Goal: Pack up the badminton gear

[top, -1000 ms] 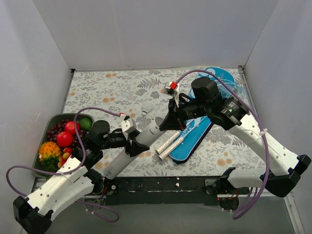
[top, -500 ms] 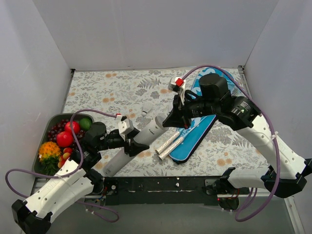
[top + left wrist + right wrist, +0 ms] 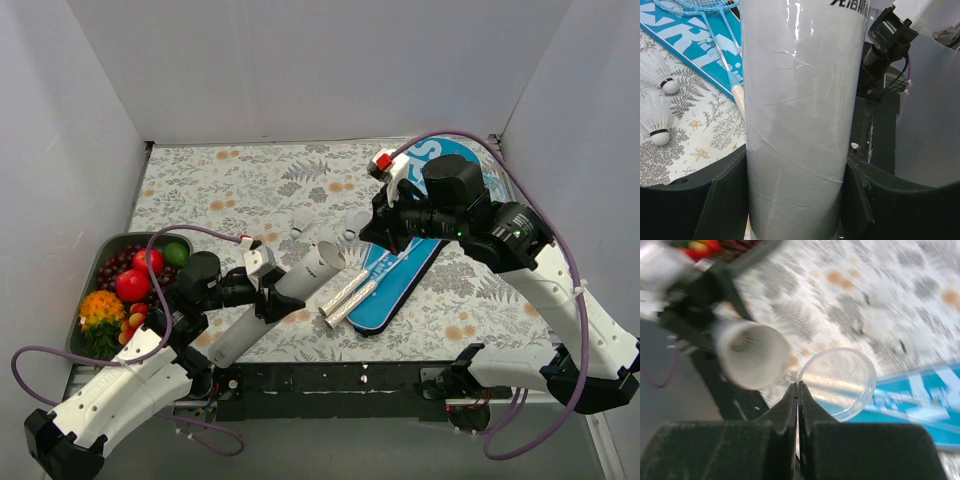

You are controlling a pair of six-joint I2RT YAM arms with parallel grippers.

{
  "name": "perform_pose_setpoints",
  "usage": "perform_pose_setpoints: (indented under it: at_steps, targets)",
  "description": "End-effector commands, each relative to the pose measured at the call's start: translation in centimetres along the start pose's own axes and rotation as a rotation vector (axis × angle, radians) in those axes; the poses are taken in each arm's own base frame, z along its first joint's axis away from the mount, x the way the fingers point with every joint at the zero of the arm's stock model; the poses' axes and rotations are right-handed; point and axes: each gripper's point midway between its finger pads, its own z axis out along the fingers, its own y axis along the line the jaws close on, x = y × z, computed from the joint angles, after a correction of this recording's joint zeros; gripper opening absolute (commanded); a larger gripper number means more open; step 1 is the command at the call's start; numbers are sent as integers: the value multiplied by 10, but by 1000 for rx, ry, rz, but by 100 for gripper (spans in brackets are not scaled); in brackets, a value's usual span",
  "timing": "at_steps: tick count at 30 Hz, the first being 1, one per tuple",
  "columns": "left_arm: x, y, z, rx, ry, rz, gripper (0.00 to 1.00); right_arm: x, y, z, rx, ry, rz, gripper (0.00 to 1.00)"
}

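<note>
My left gripper [image 3: 265,293] is shut on the white cardboard tube [image 3: 290,290], which slants up toward the table's middle with its far end open [image 3: 751,357]. In the left wrist view the tube [image 3: 800,100] fills the space between the pads [image 3: 725,192]. My right gripper [image 3: 368,235] is shut on the rim of a clear round cap [image 3: 837,382], held just right of the open end. The two rackets [image 3: 350,293] lie on the blue cover [image 3: 405,275] lettered in white. Two shuttlecocks [image 3: 667,85] [image 3: 659,135] lie on the floral cloth.
A dark tray [image 3: 95,262] of colourful fruit stands at the left edge beside my left arm. White walls close in the table on three sides. The black base rail [image 3: 330,380] runs along the near edge.
My right gripper has drawn up and to the right, away from the tube's end, taking the clear cap with it. The tube's end now stands open. The left gripper has kept its grip.
</note>
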Motion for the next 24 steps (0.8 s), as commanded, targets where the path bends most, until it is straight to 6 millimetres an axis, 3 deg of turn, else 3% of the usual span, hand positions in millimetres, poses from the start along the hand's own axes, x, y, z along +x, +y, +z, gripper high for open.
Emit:
perform_pose_setpoints:
  at_steps: [1,3,4,6,7,11,17,18,24]
  targets:
    - [-9,-1,-2,-9,-29,24,55,76,-110,-13,593,218,168,1]
    - [-10,0,-3,-15,-29,24,55,110,-135,-21,709,273,284,1]
    - [-10,0,-3,-17,-28,23,55,138,-152,-23,758,277,392,1]
    - [-9,2,-3,-27,-20,18,55,159,-169,-27,821,237,472,1]
    - [-9,2,-3,-30,-17,16,55,182,-184,-32,903,214,535,1]
    - [-11,2,-4,-36,-14,3,55,235,-209,-44,1060,202,667,1]
    - [-16,1,-8,-48,-24,3,55,282,-231,-48,1155,206,789,1]
    - [-17,0,-8,-46,-25,1,56,296,-230,-48,1163,229,805,1]
    - [-17,-2,-10,-43,-20,-6,56,330,-230,-34,1142,247,866,1]
